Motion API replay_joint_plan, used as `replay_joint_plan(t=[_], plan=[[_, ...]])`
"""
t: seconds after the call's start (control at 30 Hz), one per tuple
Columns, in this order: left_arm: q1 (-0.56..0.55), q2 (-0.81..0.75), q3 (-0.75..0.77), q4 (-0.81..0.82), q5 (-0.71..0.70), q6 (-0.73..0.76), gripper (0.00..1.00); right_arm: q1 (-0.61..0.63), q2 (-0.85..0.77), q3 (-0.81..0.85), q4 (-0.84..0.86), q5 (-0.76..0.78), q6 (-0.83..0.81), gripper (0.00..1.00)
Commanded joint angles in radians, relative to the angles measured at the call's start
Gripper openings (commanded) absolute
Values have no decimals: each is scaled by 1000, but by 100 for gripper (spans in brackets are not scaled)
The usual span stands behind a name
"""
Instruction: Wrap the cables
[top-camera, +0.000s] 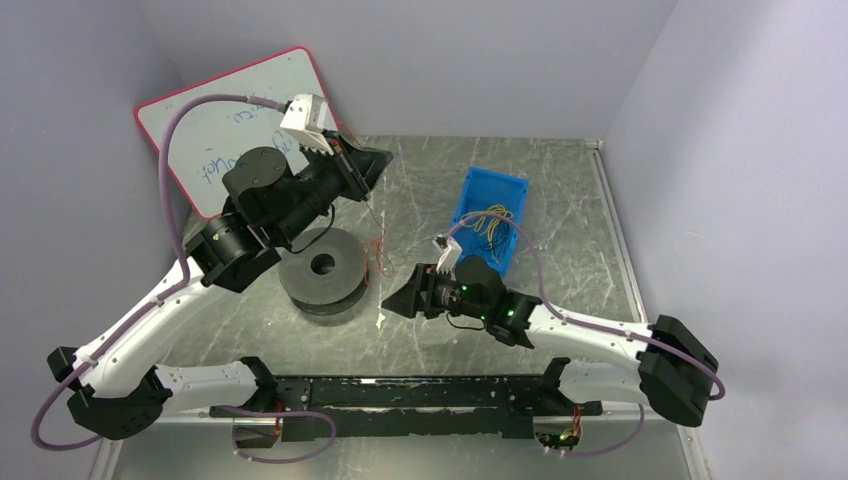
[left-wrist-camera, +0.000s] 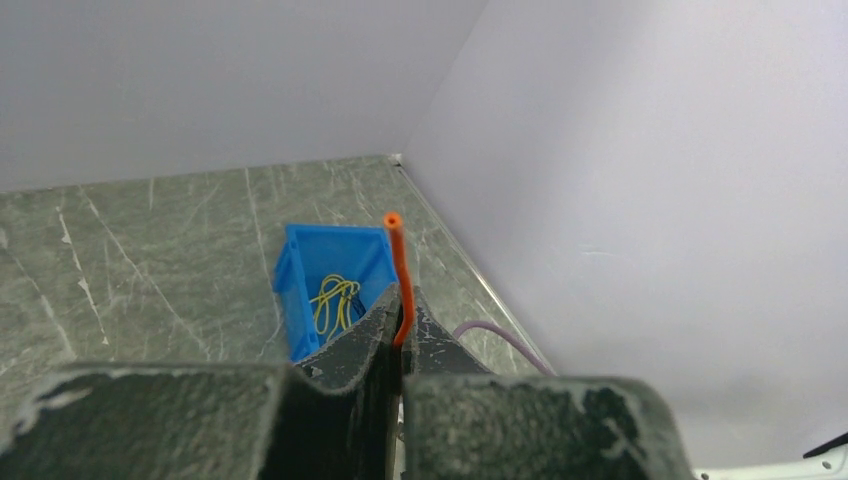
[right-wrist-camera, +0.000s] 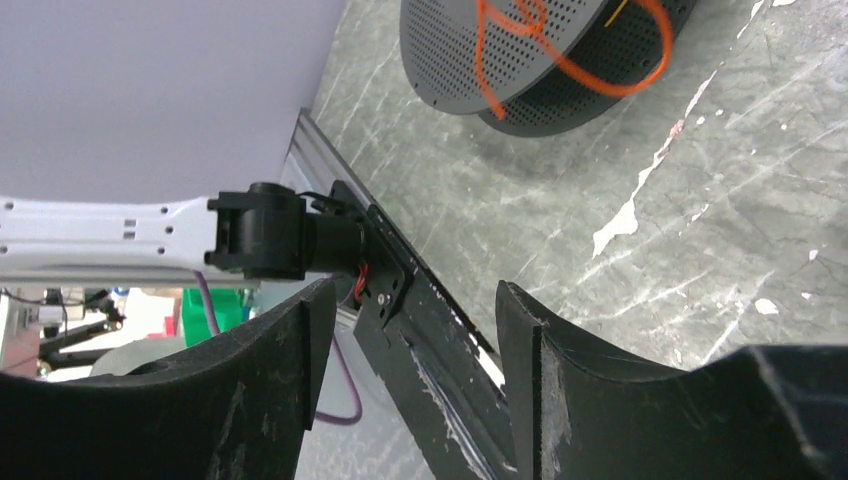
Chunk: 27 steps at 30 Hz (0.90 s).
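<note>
Orange cable (top-camera: 375, 240) runs from the spool (top-camera: 322, 272) up to the raised left gripper (top-camera: 366, 168), probably to keep it taut for winding; right gripper (top-camera: 405, 300) hovers beside. Left wrist: jaws pinched tight on that cable's end, yellow cables (left-wrist-camera: 335, 300) in the blue bin (left-wrist-camera: 300, 262). Right wrist: jaws wide apart, empty, facing the spool.

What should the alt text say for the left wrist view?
The left gripper is shut on a thin orange cable, whose cut end sticks up above it. Behind it, a blue bin holding yellow cables sits on the grey marbled table near the wall corner.
</note>
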Motion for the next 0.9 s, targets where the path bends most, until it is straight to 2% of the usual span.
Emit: replay_joint_plan(t=[0.0, 0.5, 0.87], plan=[[-5, -23, 0, -2, -63, -18, 7, 19, 68, 55, 97, 86, 51, 63], [-4, -54, -6, -6, -63, -53, 7, 80, 312, 123, 270, 147, 96, 62], [-4, -74, -14, -11, -61, -46, 7, 118, 309, 159, 216, 231, 54, 61]])
